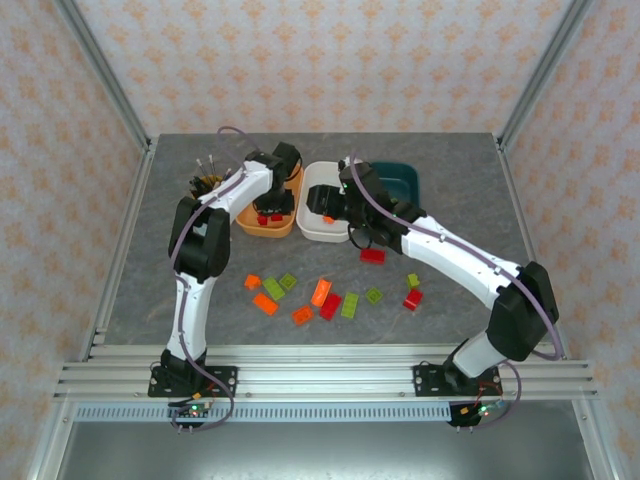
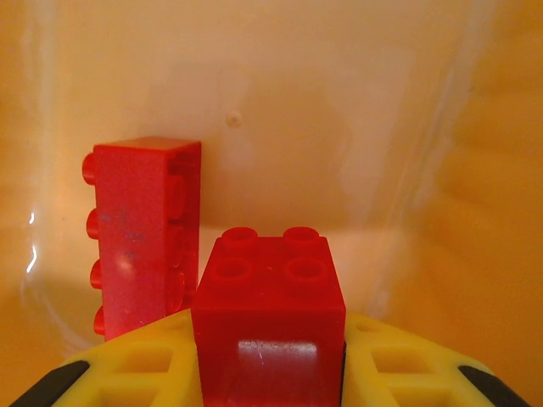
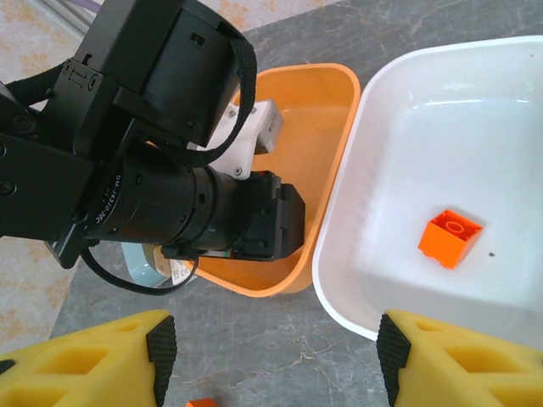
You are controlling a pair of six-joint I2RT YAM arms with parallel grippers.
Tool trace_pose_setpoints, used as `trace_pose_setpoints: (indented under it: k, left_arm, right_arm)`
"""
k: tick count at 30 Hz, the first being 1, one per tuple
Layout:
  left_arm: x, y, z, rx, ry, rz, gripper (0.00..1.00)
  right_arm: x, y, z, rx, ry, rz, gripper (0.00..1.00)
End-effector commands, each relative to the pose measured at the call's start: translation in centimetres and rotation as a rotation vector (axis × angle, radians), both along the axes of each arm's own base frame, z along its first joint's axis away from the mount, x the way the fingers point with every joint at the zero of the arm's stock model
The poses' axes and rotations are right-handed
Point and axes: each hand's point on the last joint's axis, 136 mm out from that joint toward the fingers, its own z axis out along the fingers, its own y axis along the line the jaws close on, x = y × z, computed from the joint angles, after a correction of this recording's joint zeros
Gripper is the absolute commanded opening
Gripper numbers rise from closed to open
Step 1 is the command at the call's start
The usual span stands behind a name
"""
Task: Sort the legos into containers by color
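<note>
Release is looking like the coming move: the left pincer is clenching a red two-by-two brick squarely between its fingers, deep inside the orange tub. A longer red brick is lying just ahead-left, its long axis running straight away from the fingers. The right pincer is hovering spread and empty, an orange brick sitting ahead-right in the white tub.
</note>
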Motion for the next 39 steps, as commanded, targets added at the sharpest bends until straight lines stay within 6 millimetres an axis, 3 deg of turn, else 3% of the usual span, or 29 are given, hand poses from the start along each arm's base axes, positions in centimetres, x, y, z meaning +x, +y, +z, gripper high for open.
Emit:
trace_pose_setpoints:
  k: [1, 5, 9, 13, 16, 20, 22, 25, 29, 32, 35, 39]
  left_arm:
    - [-0.4, 0.8, 0.3, 0.030, 0.025, -0.016, 0.32]
    - [-0.7, 0.9, -0.2, 0.034, 0.038, -0.023, 0.44]
    - [-0.3, 0.8, 1.5, 0.027, -0.002, -0.027, 0.55]
    - [0.4, 0.3, 4.2, -0.010, -0.060, -0.013, 0.60]
    - [0.7, -0.2, 7.8, -0.053, -0.146, 0.017, 0.63]
    - [-0.7, -1.9, 13.3, -0.144, -0.292, 0.039, 0.68]
    - [-2.5, -3.1, 16.0, -0.211, -0.373, 0.027, 0.70]
    - [-6.1, -5.2, 18.1, -0.313, -0.459, -0.004, 0.75]
    - [-11.7, -6.7, 17.2, -0.423, -0.478, -0.048, 0.85]
    - [-14.9, -5.5, 15.1, -0.436, -0.474, -0.031, 0.85]
    - [-16.6, -4.0, 13.3, -0.431, -0.469, 0.006, 0.85]
    - [-17.4, -3.4, 12.3, -0.418, -0.448, 0.016, 0.85]
  right_arm:
    - [-0.2, -1.7, 0.2, -0.011, 0.010, -0.059, 0.66]
    - [-0.1, -3.2, -0.4, -0.053, 0.039, -0.111, 0.67]
    - [-0.4, -5.1, -0.5, -0.123, 0.047, -0.165, 0.67]
    - [-1.3, -9.3, -0.7, -0.201, 0.078, -0.321, 0.67]
    - [-2.6, -13.6, -1.4, -0.281, 0.111, -0.456, 0.66]
    - [-5.7, -18.7, -5.6, -0.407, 0.318, -0.483, 0.65]
    - [-7.4, -20.0, -7.7, -0.468, 0.413, -0.436, 0.65]
    - [-9.7, -21.5, -10.9, -0.542, 0.532, -0.400, 0.67]
    - [-11.4, -22.2, -14.6, -0.527, 0.684, -0.384, 0.67]
    - [-11.3, -21.9, -16.3, -0.551, 0.718, -0.346, 0.65]
    - [-11.4, -21.9, -17.9, -0.593, 0.757, -0.315, 0.63]
    - [-11.8, -21.5, -19.6, -0.607, 0.802, -0.270, 0.57]
